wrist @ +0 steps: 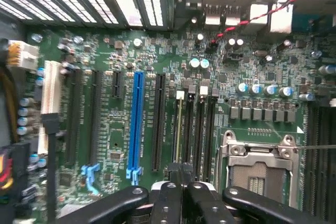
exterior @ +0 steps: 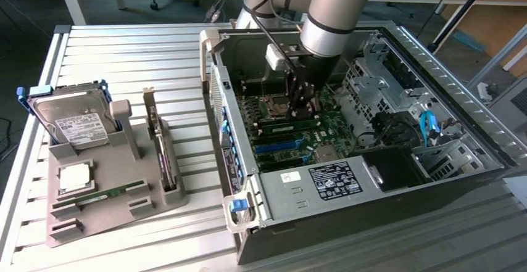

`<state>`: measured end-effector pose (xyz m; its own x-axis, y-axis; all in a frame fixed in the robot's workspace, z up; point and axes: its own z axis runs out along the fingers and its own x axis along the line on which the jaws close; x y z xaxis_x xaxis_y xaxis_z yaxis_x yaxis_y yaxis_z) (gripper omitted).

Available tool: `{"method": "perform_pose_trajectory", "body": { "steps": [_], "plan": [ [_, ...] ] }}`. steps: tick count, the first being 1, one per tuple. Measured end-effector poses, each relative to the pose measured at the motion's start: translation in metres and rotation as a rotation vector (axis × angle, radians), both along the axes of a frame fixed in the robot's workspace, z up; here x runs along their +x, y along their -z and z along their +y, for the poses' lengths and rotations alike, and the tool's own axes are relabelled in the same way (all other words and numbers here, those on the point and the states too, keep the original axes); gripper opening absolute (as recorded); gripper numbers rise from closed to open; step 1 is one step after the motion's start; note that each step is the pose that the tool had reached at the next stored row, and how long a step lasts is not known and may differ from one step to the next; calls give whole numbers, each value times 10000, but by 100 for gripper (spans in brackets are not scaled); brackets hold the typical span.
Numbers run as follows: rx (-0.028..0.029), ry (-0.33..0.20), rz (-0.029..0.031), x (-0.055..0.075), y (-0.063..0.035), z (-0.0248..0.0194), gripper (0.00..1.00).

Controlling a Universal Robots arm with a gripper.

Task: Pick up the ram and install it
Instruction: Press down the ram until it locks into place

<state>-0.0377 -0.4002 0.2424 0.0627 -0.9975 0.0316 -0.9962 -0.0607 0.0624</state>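
Claw (exterior: 302,108) shut, fingers (wrist: 167,198) pressed together, nothing visibly clamped between them. Sits low inside the open case (exterior: 461,87), over the board (exterior: 329,137).

Directly under the tips: ram (exterior: 292,126), a thin green stick standing on edge in one of the memory slots. From the wrist view, seen as a pale strip (wrist: 178,129) running along the slot straight out from the closed fingers. Cannot tell whether the tips touch it or sit just above. Cannot tell if fully seated either.

Beside the ram slots: empty CPU socket (wrist: 257,163) with its metal frame. On the other side of them, a black slot and then the long blue slot (wrist: 137,124).

Outside the case, toward the exterior view's left: grey tray (exterior: 169,199) on the slatted table (exterior: 132,50). On the tray:
- hard drive (exterior: 70,124) with blue rails, upright at the far end
- card (exterior: 158,142) with metal bracket, on edge along the side nearest the case
- square chip (exterior: 74,176) flat in its pocket
- second green stick (exterior: 103,195) lying in a groove near the front, well apart from the claw
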Motion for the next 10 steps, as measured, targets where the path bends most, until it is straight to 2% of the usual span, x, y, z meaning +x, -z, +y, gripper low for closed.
{"method": "perform_pose_trajectory", "body": {
  "steps": [7,10],
  "plan": [
    [-10,1,0,0,-320,0,11],
    [-8,1,-2,0,-326,0,11]
  ]
}}
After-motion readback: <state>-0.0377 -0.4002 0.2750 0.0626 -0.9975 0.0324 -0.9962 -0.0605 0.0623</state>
